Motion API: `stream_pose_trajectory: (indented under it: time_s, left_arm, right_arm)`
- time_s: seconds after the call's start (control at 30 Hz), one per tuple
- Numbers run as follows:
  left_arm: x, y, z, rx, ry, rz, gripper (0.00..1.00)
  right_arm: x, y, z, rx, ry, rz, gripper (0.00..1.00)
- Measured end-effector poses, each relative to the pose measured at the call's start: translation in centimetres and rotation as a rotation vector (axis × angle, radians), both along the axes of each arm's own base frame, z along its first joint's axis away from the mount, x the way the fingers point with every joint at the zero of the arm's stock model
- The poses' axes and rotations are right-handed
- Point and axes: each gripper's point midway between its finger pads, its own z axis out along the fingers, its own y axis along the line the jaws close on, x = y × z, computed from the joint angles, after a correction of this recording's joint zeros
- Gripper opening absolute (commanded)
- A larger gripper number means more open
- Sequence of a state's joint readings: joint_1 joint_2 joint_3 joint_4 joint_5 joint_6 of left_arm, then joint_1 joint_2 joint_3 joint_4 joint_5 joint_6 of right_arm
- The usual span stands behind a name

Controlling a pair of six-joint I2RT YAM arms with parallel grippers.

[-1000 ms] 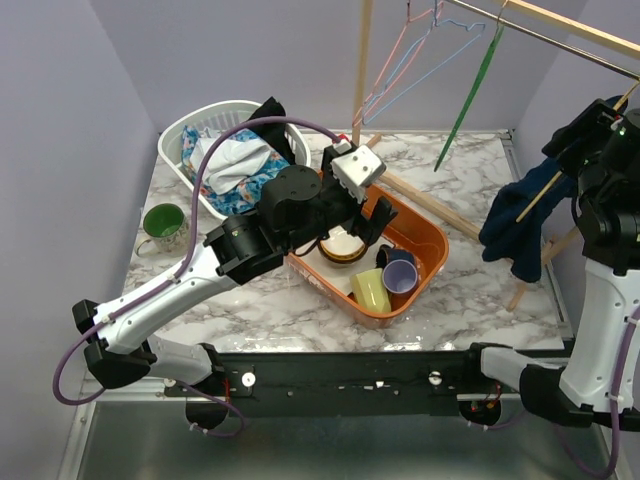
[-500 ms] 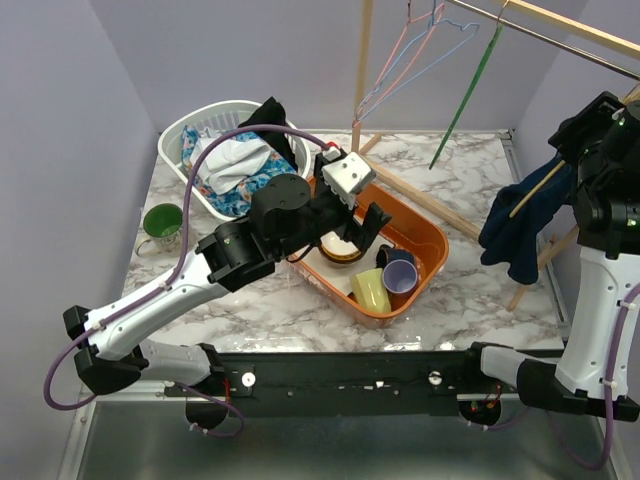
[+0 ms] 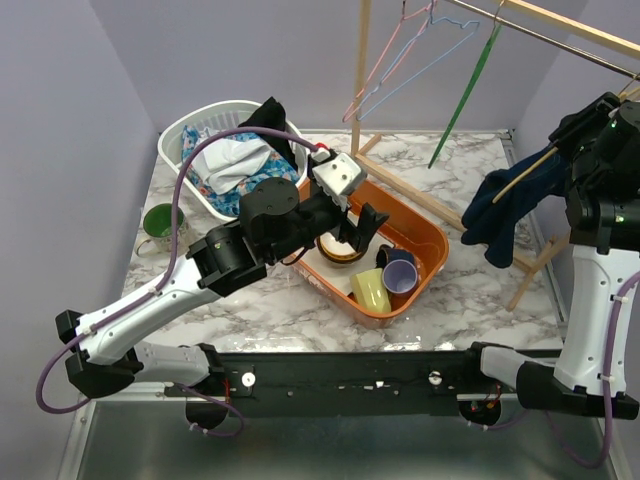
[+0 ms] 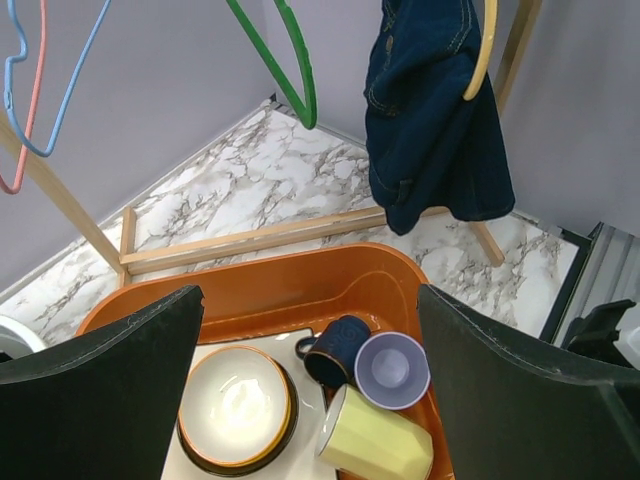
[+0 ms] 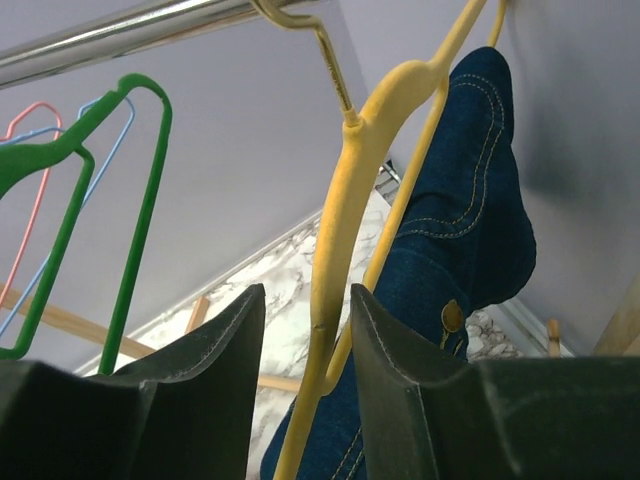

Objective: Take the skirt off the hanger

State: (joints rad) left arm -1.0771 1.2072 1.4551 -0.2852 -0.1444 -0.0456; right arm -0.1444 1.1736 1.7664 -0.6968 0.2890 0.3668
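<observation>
The dark blue denim skirt (image 5: 470,200) is being carried on the yellow plastic hanger (image 5: 345,210), hooked over the metal rail (image 5: 120,35) at the right side of the marble-patterned bench (image 3: 470,300). The hanger's shoulder is being bracketed by the right tool (image 5: 307,295), its fingers partly parted and not pinching. The left tool (image 4: 310,295) is being held spread wide above the orange plastic tub (image 4: 300,290).

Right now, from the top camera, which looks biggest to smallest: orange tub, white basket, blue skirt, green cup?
1. Orange tub.
2. White basket.
3. Blue skirt.
4. Green cup.
</observation>
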Motion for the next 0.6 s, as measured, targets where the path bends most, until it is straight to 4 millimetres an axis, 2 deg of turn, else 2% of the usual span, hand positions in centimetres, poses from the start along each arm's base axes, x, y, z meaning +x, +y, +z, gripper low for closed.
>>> stream_pose_trajectory:
  time_s: [0.13,0.23,0.27,0.4,0.6]
  left_arm:
    - [-0.4,0.3,0.6,-0.02,-0.011,-0.004,0.99]
    - [-0.5,0.5,1.0,-0.03,-0.016,-0.004,0.99]
    - [-0.5,0.5,1.0,-0.032,-0.017,-0.004,0.99]
    - [-0.5,0.5,1.1,-0.034,-0.018,-0.004,0.99]
    - [-0.3,0.6,1.1,-0.034,-0.019,0.006,0.99]
  right_arm:
    - [0.1,-0.3,0.1,-0.004,-0.017,-0.016,0.38]
    - [0.1,-0.4,0.2,-0.007,-0.024,-0.022,0.14]
    - [0.1,-0.5,0.1,-0.012,-0.021,-0.027,0.01]
    - [-0.1,-0.8,0.3,-0.02,-0.022,-0.043,0.01]
    - [-0.5,-0.5,2.5,-0.027,-0.034,-0.025,0.01]
